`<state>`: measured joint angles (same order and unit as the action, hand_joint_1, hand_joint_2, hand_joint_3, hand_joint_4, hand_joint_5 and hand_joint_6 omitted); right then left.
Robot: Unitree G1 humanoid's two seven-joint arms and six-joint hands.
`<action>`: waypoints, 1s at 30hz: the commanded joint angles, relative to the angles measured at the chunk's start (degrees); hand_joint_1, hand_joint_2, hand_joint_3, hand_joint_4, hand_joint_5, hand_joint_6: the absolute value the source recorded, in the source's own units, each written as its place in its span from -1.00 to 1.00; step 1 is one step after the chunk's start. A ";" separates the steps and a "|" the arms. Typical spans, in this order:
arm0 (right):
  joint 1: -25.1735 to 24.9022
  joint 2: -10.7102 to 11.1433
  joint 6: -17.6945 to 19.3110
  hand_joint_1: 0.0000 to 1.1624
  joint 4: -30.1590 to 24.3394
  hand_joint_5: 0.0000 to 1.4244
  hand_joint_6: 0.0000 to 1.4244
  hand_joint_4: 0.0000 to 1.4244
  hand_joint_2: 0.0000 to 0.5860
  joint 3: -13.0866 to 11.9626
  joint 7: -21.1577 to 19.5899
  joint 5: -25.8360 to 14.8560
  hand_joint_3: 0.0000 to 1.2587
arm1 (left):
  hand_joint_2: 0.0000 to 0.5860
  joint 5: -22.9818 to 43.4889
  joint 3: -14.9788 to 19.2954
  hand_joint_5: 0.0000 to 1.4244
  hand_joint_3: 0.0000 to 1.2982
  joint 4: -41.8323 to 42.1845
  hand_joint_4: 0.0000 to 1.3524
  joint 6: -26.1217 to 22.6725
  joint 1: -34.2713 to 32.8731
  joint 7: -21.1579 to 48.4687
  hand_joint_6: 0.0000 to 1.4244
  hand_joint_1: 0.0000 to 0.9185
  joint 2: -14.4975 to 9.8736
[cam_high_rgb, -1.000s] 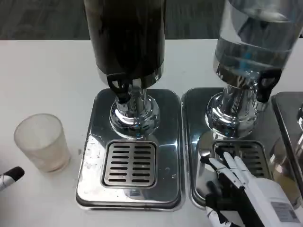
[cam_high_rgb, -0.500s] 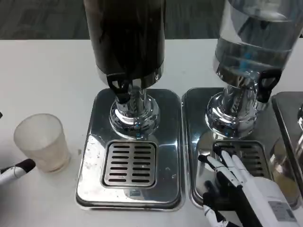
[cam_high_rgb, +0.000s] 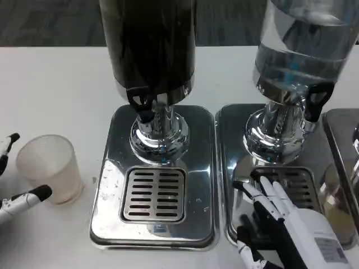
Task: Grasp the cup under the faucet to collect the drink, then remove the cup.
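The left hand [cam_high_rgb: 17, 190], fingers spread and holding nothing, bracketed the frosted translucent plastic cup [cam_high_rgb: 49, 168] for grasping, the cup standing on the white table [cam_high_rgb: 56, 84] outside the dark dispenser's steel drip tray [cam_high_rgb: 154, 179].

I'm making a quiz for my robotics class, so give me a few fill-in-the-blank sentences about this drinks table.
1. The frosted cup stands on the white ____, beside the drip tray.
2. The left-hand dispenser holds a ____ drink.
3. The right hand is over the drip tray of the ____ dispenser.
4. The cup is ____ of drink.

Missing words: table; dark; clear; empty
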<state>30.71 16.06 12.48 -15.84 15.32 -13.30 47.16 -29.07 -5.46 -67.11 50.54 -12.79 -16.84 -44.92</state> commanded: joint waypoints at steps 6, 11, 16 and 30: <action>0.36 -0.63 -0.99 -0.01 0.85 -1.00 -0.78 -1.00 0.91 0.82 -1.59 0.47 -0.77 | -0.99 1.85 -1.31 -1.00 -1.00 -1.86 -1.00 1.27 -2.75 3.24 -0.96 -1.00 0.09; 0.58 -0.81 -1.20 -0.01 0.77 -1.00 -0.77 -1.00 0.91 1.22 -2.11 0.67 -0.77 | -0.99 1.64 -2.11 -1.00 -1.00 -2.39 -1.00 1.03 -3.91 4.13 -0.95 -1.00 0.33; 0.76 -1.22 -1.28 -0.01 1.07 -1.00 -0.77 -1.00 0.91 1.76 -2.80 0.86 -0.77 | -0.98 1.48 -3.20 -1.00 -1.00 -2.72 -1.00 0.96 -5.19 4.40 -0.95 -1.00 0.50; 0.84 -1.85 -0.98 0.00 2.24 -1.00 -0.76 -1.00 0.91 2.42 -4.62 0.73 -0.77 | -0.95 0.13 -6.40 -1.00 -1.00 -3.24 -1.00 0.30 -7.85 4.18 -0.94 -1.00 0.40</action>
<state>31.39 14.24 11.40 -13.94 17.69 -16.79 48.04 -27.78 -10.61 -70.18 51.08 -19.52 -12.99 -44.53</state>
